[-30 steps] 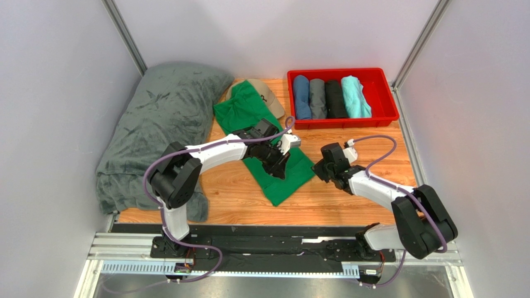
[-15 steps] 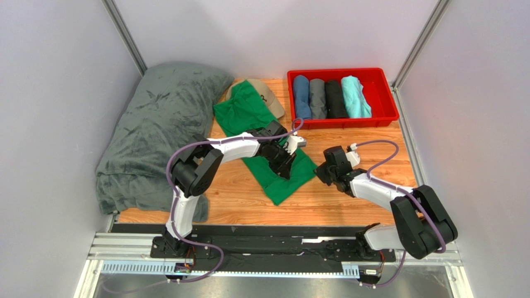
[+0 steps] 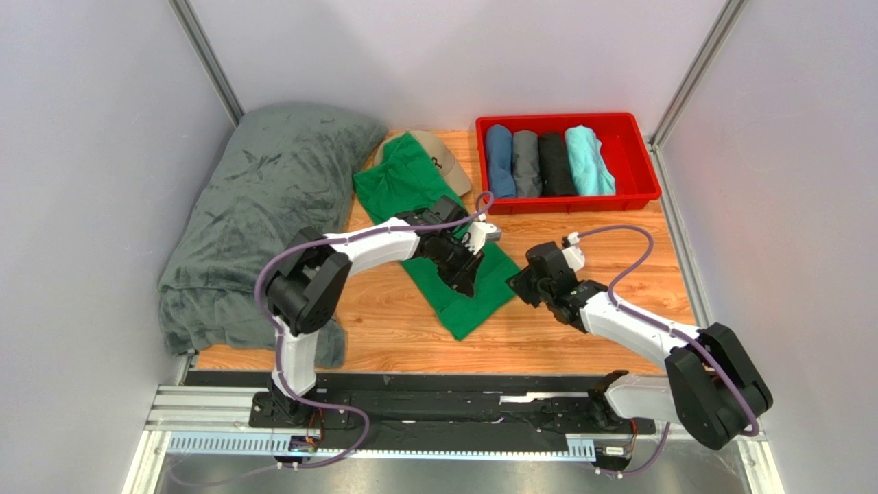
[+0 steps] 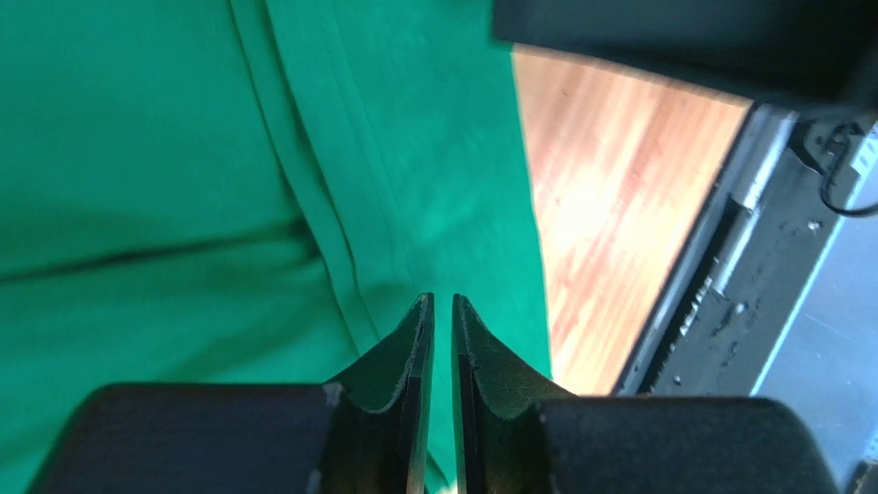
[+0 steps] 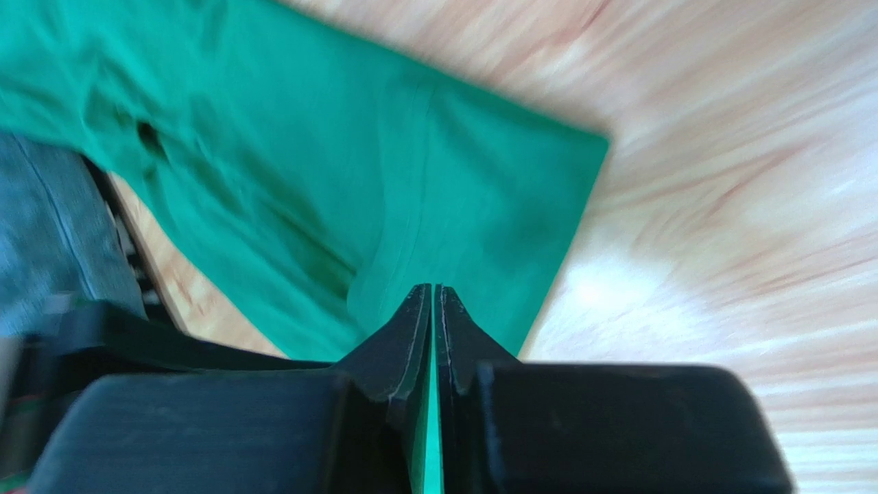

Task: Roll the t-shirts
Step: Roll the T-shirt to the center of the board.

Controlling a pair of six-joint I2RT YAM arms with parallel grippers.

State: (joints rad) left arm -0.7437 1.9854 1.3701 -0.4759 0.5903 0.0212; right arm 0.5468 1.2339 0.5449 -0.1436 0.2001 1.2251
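Four rolled shirts (image 3: 546,162) overhead only, green t-shirt (image 4: 155,154) filling both wrist views

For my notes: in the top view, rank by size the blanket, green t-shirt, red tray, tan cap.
Dark-grey plush blanket
Red plastic tray and green cotton t-shirt, alike
Tan baseball cap, partly covered

— How is the bodywork finished?
— White shells are seen on the long links of the left arm (image 3: 371,245) and the right arm (image 3: 631,324); the joints are finished in black.
— And the wiring?
— A purple-grey cable (image 3: 616,227) is looped along each arm. The left tool (image 4: 442,298) and the right tool (image 5: 434,290) are fitted with black, wedge-shaped fingers (image 4: 397,360).
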